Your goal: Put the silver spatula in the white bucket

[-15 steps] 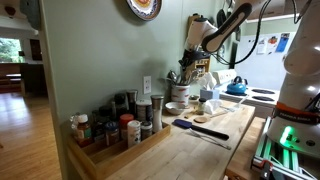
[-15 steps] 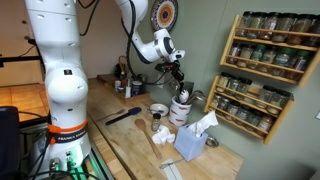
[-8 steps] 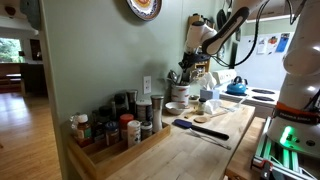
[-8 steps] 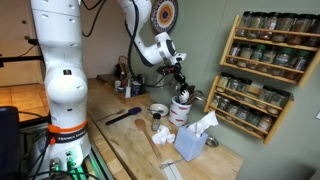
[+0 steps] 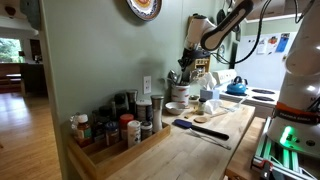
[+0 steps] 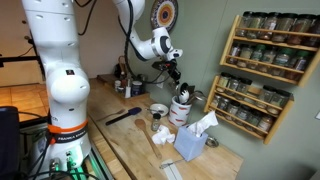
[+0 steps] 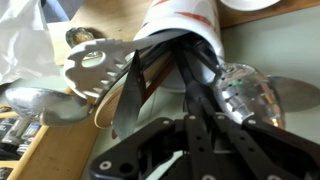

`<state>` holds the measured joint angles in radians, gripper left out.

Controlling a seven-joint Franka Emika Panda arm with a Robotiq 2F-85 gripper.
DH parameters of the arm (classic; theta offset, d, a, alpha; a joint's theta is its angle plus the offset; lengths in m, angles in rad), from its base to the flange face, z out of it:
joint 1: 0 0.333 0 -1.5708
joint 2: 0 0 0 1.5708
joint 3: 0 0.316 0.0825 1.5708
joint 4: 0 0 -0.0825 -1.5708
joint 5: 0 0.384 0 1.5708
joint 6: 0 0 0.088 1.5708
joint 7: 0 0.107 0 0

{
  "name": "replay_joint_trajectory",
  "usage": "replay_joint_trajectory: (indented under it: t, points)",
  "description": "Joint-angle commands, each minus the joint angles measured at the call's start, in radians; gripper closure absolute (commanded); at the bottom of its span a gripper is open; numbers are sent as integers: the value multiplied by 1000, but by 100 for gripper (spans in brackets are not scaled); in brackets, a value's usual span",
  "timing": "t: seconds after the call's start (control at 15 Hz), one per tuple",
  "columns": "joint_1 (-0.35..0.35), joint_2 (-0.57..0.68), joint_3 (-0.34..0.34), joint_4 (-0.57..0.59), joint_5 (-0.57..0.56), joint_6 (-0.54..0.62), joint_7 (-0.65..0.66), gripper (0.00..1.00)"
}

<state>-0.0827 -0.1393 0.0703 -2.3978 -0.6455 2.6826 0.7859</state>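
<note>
My end effector [image 6: 176,74] hangs just above the small white upright cylindrical bucket [image 6: 181,111], which stands on the wooden worktop [image 6: 118,145] close to the green wall. In both exterior views my fingertips overlap the utensils that poke out of the bucket's mouth. In the wrist view my dark fingers [image 7: 192,140] overlap the dark handles in the bucket, so I cannot tell how far apart they stand. I see nothing held between them.

The white spatula with the wide, slotted blade [image 7: 95,64] is in the bucket. Its thin handle goes down inside and its blade leans out over the rim to one side. With it in the bucket are several dark handles [image 7: 150,75] and a shiny metal spoon [image 7: 250,95], whose bowl leans out the opposite way. A second metal spoon bowl [image 7: 35,100] shows at the edge of the wrist view, beyond the slotted blade.

On the worktop, well apart from the bucket, lies a dark blue-black long-handled spatula [image 6: 125,115]. A low white bowl [image 6: 158,109] sits near the bucket's base, and a blue tissue box [image 6: 192,143] with white tissue sticking up stands just in front of the bucket. A wooden rack of spice jars [image 6: 262,60] hangs on the wall beyond the bucket. Another wooden tray of jars [image 5: 112,130] rests on the worktop against the wall in an exterior view.
</note>
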Motion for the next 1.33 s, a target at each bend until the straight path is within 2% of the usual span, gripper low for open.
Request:
replay_joint_trajectory:
  t: [0.0,0.27,0.53,0.93,1.0,1.27]
  points:
    - [69,-174,-14,-121,255,-103,-267,60]
    - [99,-331,-5,-150,436,-336,-457,29]
    - [117,-473,14,-146,532,-553,-505,1]
    - [159,-650,71,-195,599,-692,-498,0]
    - [130,-574,72,-140,575,-662,-495,0]
    - [127,-592,79,-142,575,-667,-494,0]
